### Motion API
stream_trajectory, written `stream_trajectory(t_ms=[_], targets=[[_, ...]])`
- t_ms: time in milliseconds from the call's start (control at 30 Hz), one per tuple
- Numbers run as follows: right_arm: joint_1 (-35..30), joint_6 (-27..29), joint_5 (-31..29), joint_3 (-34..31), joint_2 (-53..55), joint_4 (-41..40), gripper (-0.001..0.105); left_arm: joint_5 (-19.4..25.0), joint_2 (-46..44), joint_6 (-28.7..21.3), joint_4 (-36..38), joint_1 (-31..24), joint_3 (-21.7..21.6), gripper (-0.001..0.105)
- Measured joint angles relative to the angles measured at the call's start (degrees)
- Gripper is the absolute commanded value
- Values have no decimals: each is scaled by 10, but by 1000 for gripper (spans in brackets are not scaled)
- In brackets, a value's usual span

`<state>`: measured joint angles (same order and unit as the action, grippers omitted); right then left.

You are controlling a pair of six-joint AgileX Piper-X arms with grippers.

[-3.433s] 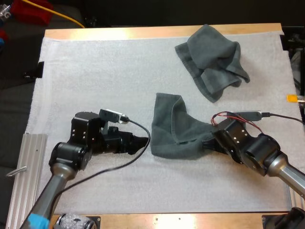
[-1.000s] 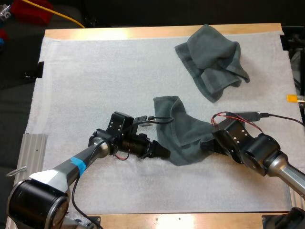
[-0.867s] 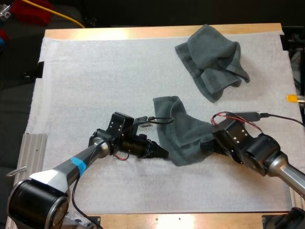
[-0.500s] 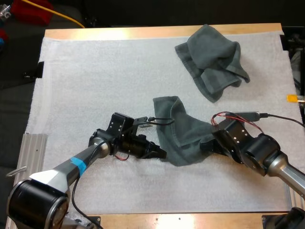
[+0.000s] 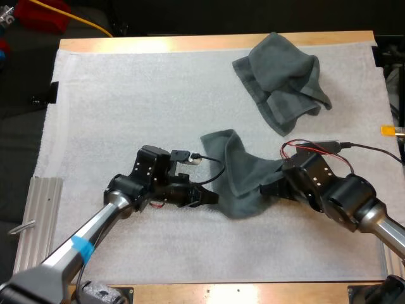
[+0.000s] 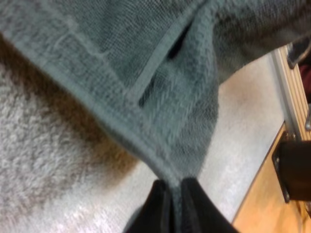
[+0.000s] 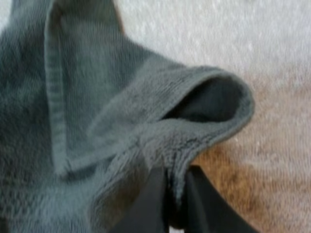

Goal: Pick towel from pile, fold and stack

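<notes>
Grey-green towel (image 5: pixel 243 183), rumpled, one hem folded over

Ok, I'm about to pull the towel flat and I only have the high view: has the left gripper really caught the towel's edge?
Observer: Yes. In the left wrist view the left gripper is shut on the towel, whose hemmed edge runs in between its fingers.
Operator: And the right one?
Observer: In the right wrist view the right gripper is shut on a bunched fold of it.
Operator: Anything loose there?
Observer: A rolled lip of towel stands open like a loop just beyond those fingers.
</notes>
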<state>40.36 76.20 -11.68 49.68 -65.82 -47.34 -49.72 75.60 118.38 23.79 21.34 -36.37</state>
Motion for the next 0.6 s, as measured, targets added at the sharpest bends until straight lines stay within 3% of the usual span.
stream_trajectory(t_ms=[167,367,400,567,600], targets=[[0,3,0,22,45,-6,0,0,-78,0,45,0,-25,0],[0,-13,0,71,88,-43,0,1,-129,-1,125,-2,-104,0],[0,-15,0,87,96,-59,0,1,-138,-1,144,-6,-134,0],[0,-16,3,111,97,-128,0,3,-141,-1,208,-6,-188,0],[0,-16,38,120,97,-169,0,4,-148,-1,229,-6,-197,0]])
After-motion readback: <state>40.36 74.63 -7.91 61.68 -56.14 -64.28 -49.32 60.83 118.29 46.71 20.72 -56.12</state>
